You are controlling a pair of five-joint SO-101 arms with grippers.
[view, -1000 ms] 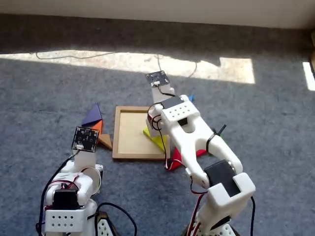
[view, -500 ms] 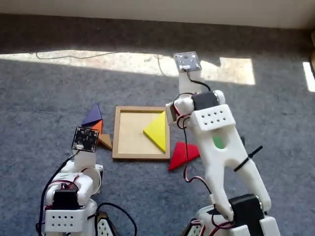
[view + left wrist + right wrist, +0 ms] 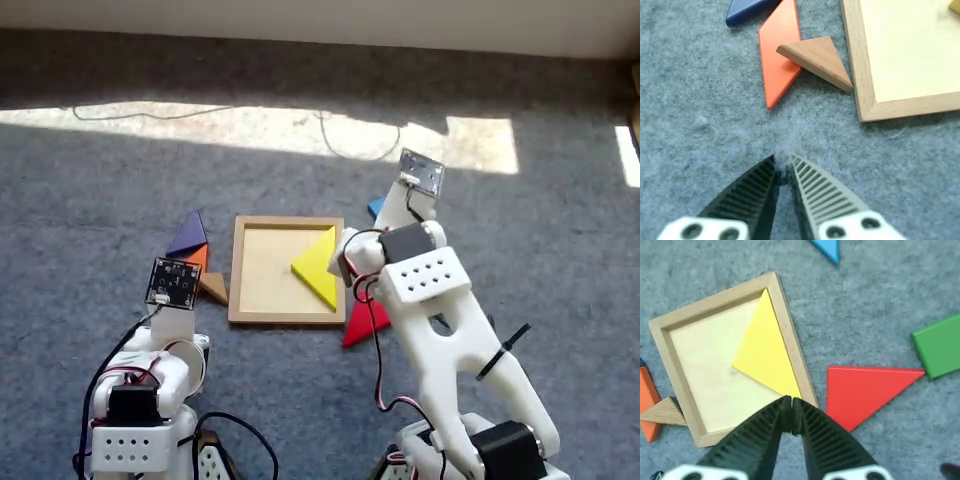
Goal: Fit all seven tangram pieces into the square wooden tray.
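Tangram pieces lie on a grey carpet [image 3: 100, 200] around the square wooden tray [image 3: 236, 270], and just one of them is inside it. That one is the big yellow triangle [image 3: 320, 265]. It lies flat in the tray with its long side against the right rim. The red triangle [image 3: 365, 318] is on the carpet just beside the tray's near right corner, and the right arm hides part of it from above. The green piece [image 3: 940, 345] is on the carpet near the red triangle's thin tip. A small light blue piece [image 3: 376, 207] lies past the tray's far right corner. On the left side of the tray, three pieces sit close together. The dark blue triangle [image 3: 188, 235] touches one end of the orange slanted piece [image 3: 198, 258]. The plain wood triangle [image 3: 815, 57] has one corner over the orange piece and another corner touching the tray's left rim. The left gripper [image 3: 783, 167] is over bare carpet near the tray's near left corner, with its jaws closed and nothing in them. The right gripper [image 3: 791, 407] has its jaws closed too, with nothing held, and its tips show by the tray's rim at a corner of the yellow triangle. A thin cable [image 3: 330, 135] lies across a sunny patch of floor behind the tray.
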